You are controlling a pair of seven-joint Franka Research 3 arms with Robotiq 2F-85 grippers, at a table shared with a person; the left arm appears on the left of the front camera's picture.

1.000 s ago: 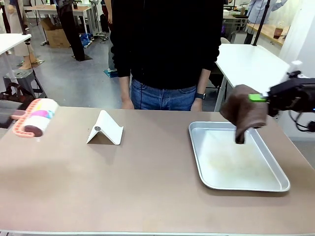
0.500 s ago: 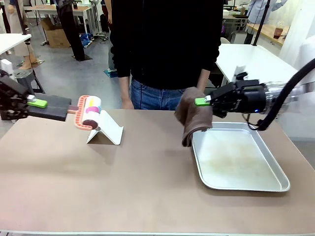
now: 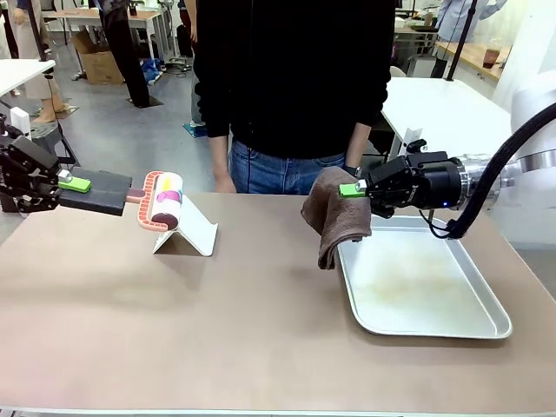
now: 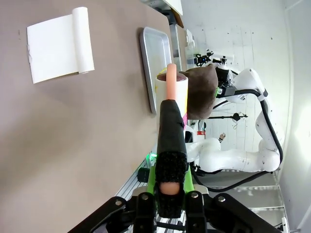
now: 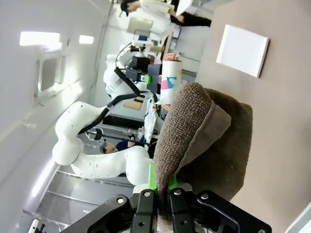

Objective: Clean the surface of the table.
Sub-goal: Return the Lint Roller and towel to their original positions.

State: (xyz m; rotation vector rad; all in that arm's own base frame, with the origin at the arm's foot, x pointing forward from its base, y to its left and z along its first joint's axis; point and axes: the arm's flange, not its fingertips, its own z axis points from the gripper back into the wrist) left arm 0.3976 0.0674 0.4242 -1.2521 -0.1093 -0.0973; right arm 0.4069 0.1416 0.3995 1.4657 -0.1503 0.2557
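Note:
The tan table (image 3: 217, 330) stretches across the front view. At its far left my left gripper (image 3: 75, 184) is shut on the black handle of a lint roller (image 3: 163, 201), whose orange-framed roll hangs well above the table by a white folded stand (image 3: 187, 230). In the left wrist view the lint roller (image 4: 171, 121) runs straight out from the left gripper (image 4: 169, 196). My right gripper (image 3: 353, 189) is shut on a brown cloth (image 3: 334, 213) that dangles over the tray's left rim. The brown cloth (image 5: 204, 141) bulges from the right gripper (image 5: 159, 191) in the right wrist view.
A silver tray (image 3: 486, 326) lies on the right half of the table, with faint smears on its floor. A person in a dark top and jeans (image 3: 291, 104) stands at the far edge. The near left of the table top (image 3: 174, 356) is bare.
The right gripper has carried the cloth left, from above the tray's right side to its left rim. The left gripper has brought the roller in from the far left to the white stand.

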